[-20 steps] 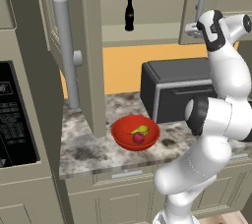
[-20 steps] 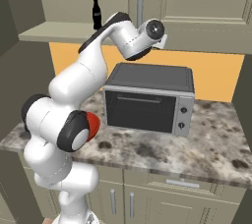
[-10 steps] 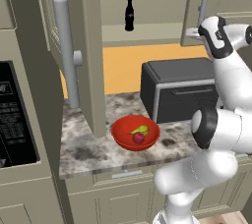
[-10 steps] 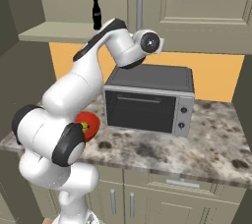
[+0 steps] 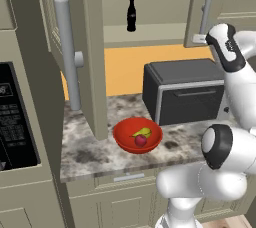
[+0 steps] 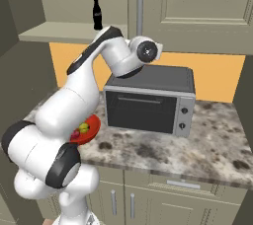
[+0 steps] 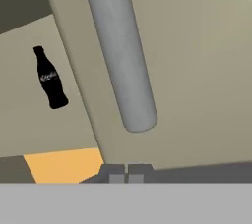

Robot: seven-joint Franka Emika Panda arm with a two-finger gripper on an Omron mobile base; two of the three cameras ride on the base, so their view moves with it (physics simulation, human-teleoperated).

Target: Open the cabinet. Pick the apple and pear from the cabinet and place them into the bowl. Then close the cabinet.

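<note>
Our gripper (image 7: 125,170) has its fingertips pressed together with nothing between them, just below the right door's bar handle (image 7: 120,56). The apple (image 5: 141,140) and pear (image 5: 142,133) already lie in the red bowl (image 5: 122,133), so closing the cabinet (image 5: 95,47) remains. We judge pushing the door panel squarely, beside the handle, works best, keeping clear of the cola bottle (image 7: 49,78).

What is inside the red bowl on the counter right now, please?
The bowl holds the dark-red apple and the yellow-green pear. Its floor beneath them is bare red.
</note>
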